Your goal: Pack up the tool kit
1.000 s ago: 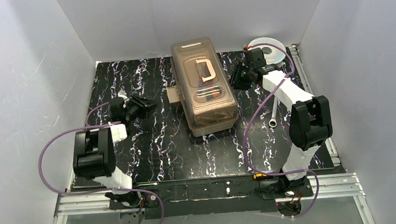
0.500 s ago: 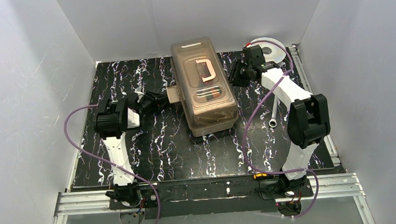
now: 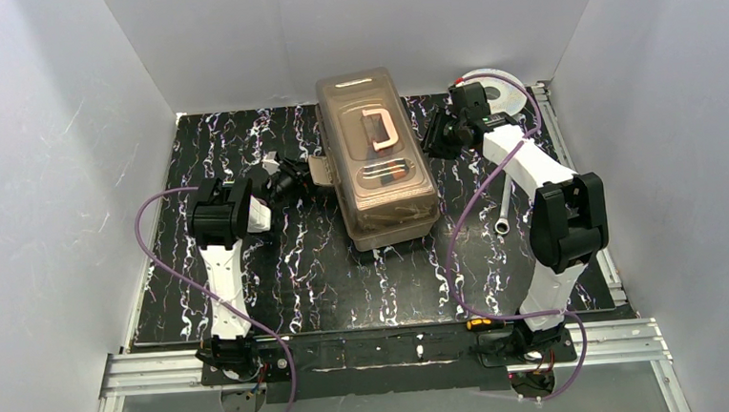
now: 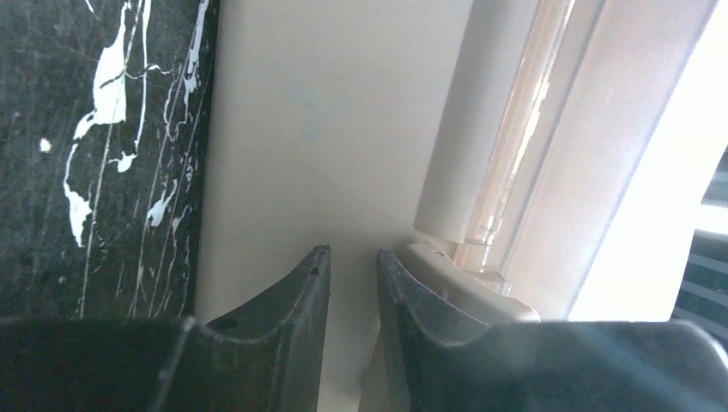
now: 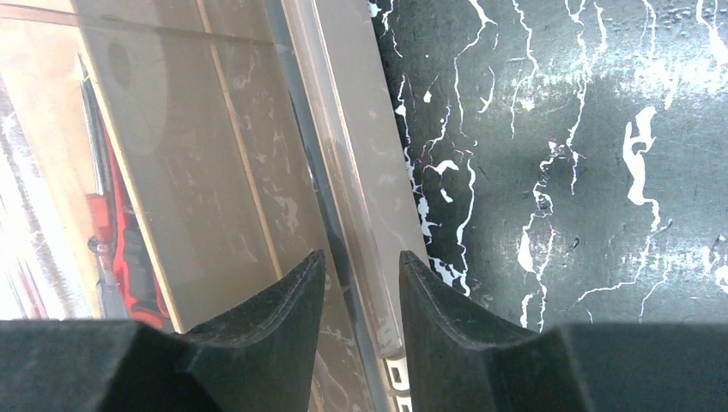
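Observation:
The taupe toolbox [image 3: 377, 162] lies on the black marbled mat with its smoky lid down and its cream handle [image 3: 378, 131] on top. Red tools [image 5: 129, 249] show through the lid. My left gripper [image 3: 294, 178] is at the beige latch flap [image 3: 320, 173] on the box's left side. Seen from the left wrist, that gripper [image 4: 350, 253] hovers over the flap [image 4: 283, 129], jaws a narrow gap apart with nothing clearly between them. My right gripper [image 3: 436, 137] is at the box's right side, open [image 5: 360, 256], with the lid rim [image 5: 343, 172] running between its fingers.
A silver wrench [image 3: 504, 207] lies on the mat right of the box, near the right arm. The round wire spool [image 3: 492, 91] sits at the back right corner. White walls close in on three sides. Purple cables loop beside both arms.
My left arm has swung from the left of the mat toward the box, and its gripper now reaches the latch flap. The right arm has barely moved.

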Robot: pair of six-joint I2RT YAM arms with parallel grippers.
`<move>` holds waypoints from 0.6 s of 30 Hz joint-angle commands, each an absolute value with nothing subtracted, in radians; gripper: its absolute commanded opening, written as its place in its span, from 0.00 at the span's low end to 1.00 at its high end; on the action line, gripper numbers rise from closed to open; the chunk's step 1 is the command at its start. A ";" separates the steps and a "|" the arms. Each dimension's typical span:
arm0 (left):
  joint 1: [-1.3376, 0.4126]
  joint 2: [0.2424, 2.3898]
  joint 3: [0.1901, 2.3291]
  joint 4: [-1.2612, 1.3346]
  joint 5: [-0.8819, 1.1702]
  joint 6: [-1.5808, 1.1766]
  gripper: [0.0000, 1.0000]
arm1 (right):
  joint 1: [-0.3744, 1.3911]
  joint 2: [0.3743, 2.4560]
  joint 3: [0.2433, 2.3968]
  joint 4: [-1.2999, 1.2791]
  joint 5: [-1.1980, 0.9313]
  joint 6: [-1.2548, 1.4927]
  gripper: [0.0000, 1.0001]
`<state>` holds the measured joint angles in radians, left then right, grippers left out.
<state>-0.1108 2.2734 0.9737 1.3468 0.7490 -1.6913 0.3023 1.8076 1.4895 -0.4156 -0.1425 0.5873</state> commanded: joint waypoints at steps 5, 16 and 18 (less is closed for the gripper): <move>-0.120 2.237 0.986 1.543 0.759 -1.750 0.24 | 0.313 1.791 1.484 -0.373 -0.211 0.591 0.45; -0.124 2.103 0.940 1.319 0.785 -1.595 0.23 | 0.311 1.792 1.481 -0.367 -0.225 0.594 0.45; -0.133 2.057 0.950 1.171 0.788 -1.504 0.23 | 0.311 1.791 1.480 -0.368 -0.226 0.594 0.45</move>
